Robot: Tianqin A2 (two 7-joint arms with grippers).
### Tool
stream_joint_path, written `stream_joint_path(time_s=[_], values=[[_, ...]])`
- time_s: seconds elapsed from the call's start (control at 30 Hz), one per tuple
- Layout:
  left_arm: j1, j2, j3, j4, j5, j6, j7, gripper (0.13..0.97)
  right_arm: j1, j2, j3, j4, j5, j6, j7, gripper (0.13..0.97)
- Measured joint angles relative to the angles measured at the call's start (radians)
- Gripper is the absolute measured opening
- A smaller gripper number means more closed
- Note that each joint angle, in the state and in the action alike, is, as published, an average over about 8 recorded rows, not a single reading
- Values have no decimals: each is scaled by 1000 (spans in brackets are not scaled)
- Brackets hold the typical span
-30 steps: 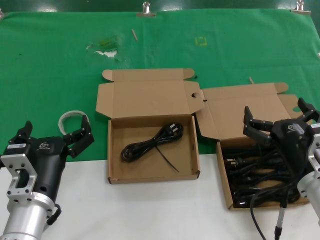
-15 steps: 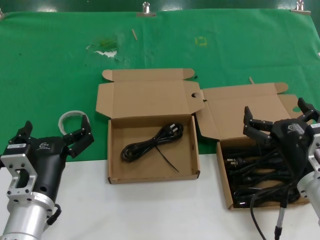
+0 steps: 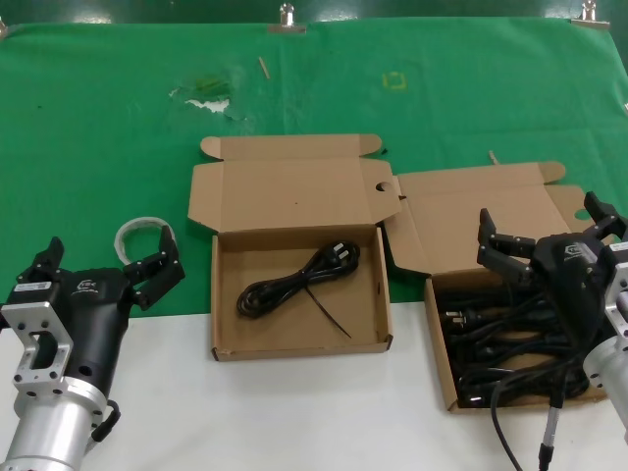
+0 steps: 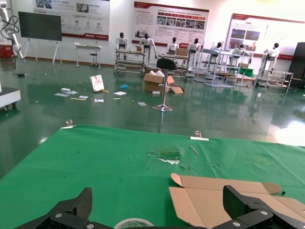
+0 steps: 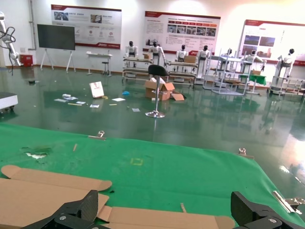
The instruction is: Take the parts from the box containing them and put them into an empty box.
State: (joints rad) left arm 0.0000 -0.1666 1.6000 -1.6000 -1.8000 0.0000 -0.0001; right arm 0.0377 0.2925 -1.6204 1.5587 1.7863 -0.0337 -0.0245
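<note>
The box with a dark speck on its lid (image 3: 294,191) lies open in the middle and holds one black power cord (image 3: 294,285). The plain-lidded box (image 3: 461,211) lies open to its right, with several bundled black cords (image 3: 491,339) inside. My right gripper (image 3: 545,231) is open and empty, hovering over the far part of that box. My left gripper (image 3: 106,257) is open and empty at the left, apart from both boxes. The left wrist view shows its open gripper (image 4: 159,210) and the speck box's lid (image 4: 224,200). The right wrist view shows its open gripper (image 5: 169,210) above the plain lid's flap (image 5: 167,218).
A roll of clear tape (image 3: 137,233) lies on the green cloth (image 3: 392,108) just beyond my left gripper. White scraps (image 3: 206,101) and small sticks lie farther back. My own thick cable (image 3: 545,432) hangs at the right box's front. The white table front (image 3: 294,412) borders the cloth.
</note>
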Motion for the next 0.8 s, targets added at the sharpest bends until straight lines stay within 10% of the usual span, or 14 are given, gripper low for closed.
stream_joint_path(time_s=[0.8], values=[[0, 0, 0, 0, 0, 0, 0, 966, 0, 0, 0, 0, 0, 0, 0, 966]])
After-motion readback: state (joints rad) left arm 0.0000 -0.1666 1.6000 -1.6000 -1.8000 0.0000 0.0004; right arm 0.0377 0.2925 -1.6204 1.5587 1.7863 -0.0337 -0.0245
